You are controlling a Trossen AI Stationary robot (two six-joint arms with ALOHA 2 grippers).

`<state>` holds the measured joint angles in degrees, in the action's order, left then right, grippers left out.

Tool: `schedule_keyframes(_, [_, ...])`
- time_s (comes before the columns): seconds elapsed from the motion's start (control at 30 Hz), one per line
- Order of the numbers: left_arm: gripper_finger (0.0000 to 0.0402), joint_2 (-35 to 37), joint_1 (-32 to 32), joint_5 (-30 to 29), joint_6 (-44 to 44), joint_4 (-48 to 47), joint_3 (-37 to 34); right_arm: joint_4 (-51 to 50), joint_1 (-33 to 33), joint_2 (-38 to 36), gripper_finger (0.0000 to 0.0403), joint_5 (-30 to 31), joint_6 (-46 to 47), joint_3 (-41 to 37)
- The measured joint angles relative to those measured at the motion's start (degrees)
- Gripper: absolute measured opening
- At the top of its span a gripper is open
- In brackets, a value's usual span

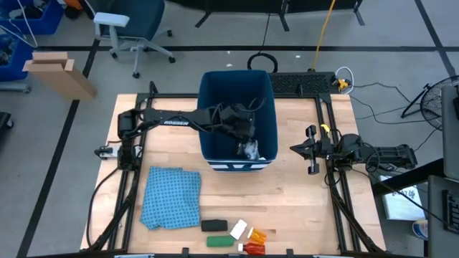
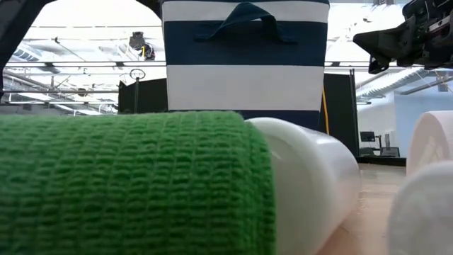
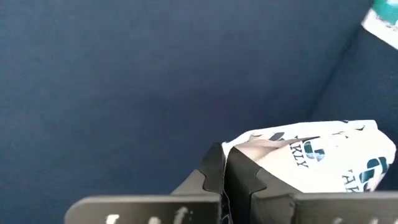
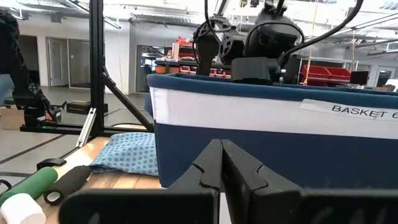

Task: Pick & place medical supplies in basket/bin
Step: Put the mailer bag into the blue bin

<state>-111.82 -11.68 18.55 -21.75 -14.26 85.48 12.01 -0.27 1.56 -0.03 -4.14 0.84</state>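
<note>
Wooden boards make up the table top (image 1: 301,193), with grey floor around it. At the table's twelve o'clock side sits the big deep dark blue bin (image 1: 215,93) with a white stripe. The left gripper (image 1: 244,132) reaches down inside it. Its fingers are pressed together on a crinkly white printed packet (image 3: 323,155), which hangs well above the bin's floor at the five o'clock corner. So the packet is already in the bin, and the claw probably only needs to let go and lift out.

The right gripper (image 1: 313,149) waits at three o'clock of the bin, fingers closed on nothing.

Other supplies wait at the table's six o'clock edge: a black oblong roll (image 1: 213,226), a green oblong roll (image 1: 221,241), a white bottle (image 1: 239,229) and small orange and red tubes (image 1: 254,241). The rolls lie long-ways from nine to three o'clock, closer to the left arm. A blue dotted cloth (image 1: 171,197) lies at their ten o'clock.
</note>
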Motion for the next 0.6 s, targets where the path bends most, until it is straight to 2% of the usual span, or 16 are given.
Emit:
schedule_keyframes(0.23, [0.0000,0.21,0.13,2.00,2.01,3.19,-5.36,0.00,0.00,0.00,0.0000,0.00,0.00,0.00])
schedule_keyframes(0.37, [0.0004,0.08,0.09,1.85,4.22,3.35,-5.23,0.00,0.00,0.00,0.0000,0.00,0.00,-0.01])
schedule_keyframes(0.5, [0.0037,1.23,0.09,1.96,5.57,3.84,-3.68,0.00,0.00,0.00,0.0000,0.07,0.00,0.00])
schedule_keyframes(0.6, [0.0081,2.95,0.18,1.29,5.10,1.48,-1.96,0.15,0.00,0.00,0.0000,0.15,0.00,-0.02])
